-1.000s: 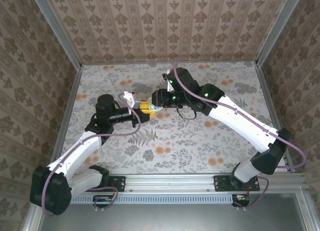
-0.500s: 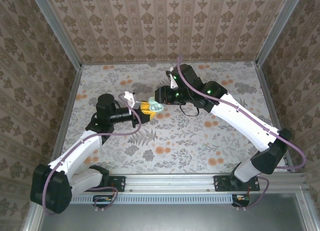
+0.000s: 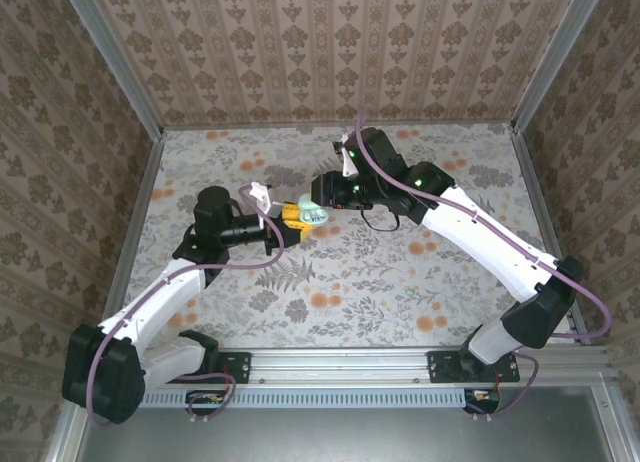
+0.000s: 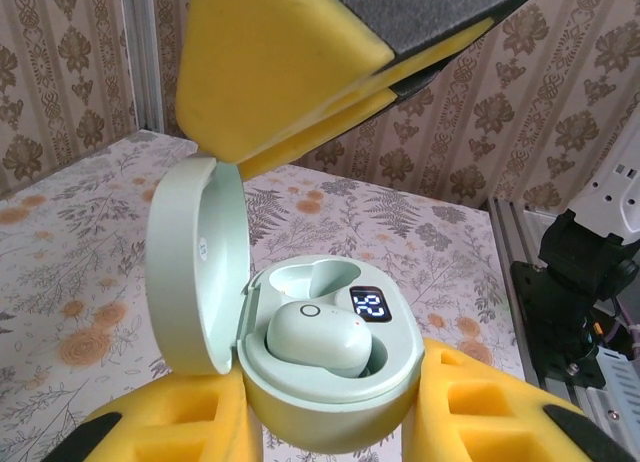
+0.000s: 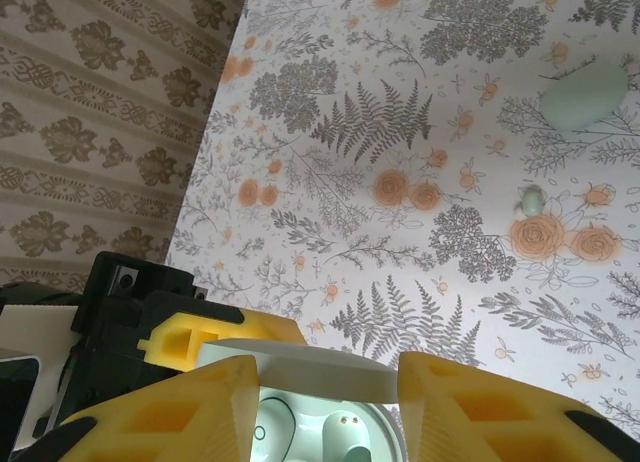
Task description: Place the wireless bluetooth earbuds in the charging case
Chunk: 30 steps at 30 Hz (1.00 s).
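Left of the charging case [image 3: 312, 213], the left fingers [image 3: 291, 220] were clamped tight on its base, holding it lifted off the counter [image 3: 400, 292]. Case was open: lid [image 4: 195, 262] swung to the left of the base, one earbud [image 4: 320, 337] sat in the near socket, lit display [image 4: 370, 304] just right of it, and the far socket [image 4: 300, 277] looked empty. Right of the case, the right fingers [image 3: 322, 204] were part-way parted with nothing seen between them. Their tips hung just above the lid edge; touching or not, couldn't tell. Change over the last second: the right arm had shifted slightly to the right, so a little more of the case showed between the two sets of fingers. Likely meaning: first earbud just dropped in and released, about half the task done. Well apart from the case, a pale mint oval [image 5: 585, 94] lay on the counter with a smaller mint bit [image 5: 532, 199] near it. Possibly the second earbud, not sure. Next would be fetching it for the empty socket.
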Motion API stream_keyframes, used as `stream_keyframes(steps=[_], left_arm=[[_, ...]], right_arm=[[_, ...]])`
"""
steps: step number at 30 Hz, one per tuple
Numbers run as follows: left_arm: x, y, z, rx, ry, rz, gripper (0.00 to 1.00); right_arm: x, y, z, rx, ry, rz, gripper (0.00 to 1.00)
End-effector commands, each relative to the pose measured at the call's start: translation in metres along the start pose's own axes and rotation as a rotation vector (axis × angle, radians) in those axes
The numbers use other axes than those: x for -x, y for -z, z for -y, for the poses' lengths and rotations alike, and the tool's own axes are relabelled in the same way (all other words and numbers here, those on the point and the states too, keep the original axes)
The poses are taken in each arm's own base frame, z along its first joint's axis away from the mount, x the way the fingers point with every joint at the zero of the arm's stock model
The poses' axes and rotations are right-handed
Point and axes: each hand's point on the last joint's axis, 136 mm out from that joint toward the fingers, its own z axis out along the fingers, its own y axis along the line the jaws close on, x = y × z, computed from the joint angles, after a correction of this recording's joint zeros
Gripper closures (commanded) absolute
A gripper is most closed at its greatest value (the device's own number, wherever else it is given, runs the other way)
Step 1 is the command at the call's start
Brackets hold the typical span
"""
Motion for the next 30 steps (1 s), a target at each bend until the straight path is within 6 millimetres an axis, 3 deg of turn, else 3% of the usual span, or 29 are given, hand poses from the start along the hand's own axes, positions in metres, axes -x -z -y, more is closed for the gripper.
stream_keyframes(steps=[1, 7, 18, 30], left_arm=[[0.034, 0.002, 0.018, -0.086, -0.107, 0.071, 0.97], [0.030, 0.000, 0.012, -0.066, -0.085, 0.059, 0.97], [0.022, -0.002, -0.011, -0.067, 0.034, 0.045, 0.97], [0.023, -0.005, -0.022, -0.103, 0.102, 0.048, 0.97]], right_arm=[[-0.005, -0.015, 0.012, -0.025, 0.002, -0.025, 0.58], [-0.005, -0.016, 0.015, -0.031, 0.000, -0.032, 0.58], [0.002, 0.007, 0.016, -0.045, 0.010, 0.010, 0.55], [0.006, 0.005, 0.014, -0.038, 0.012, 0.005, 0.52]])
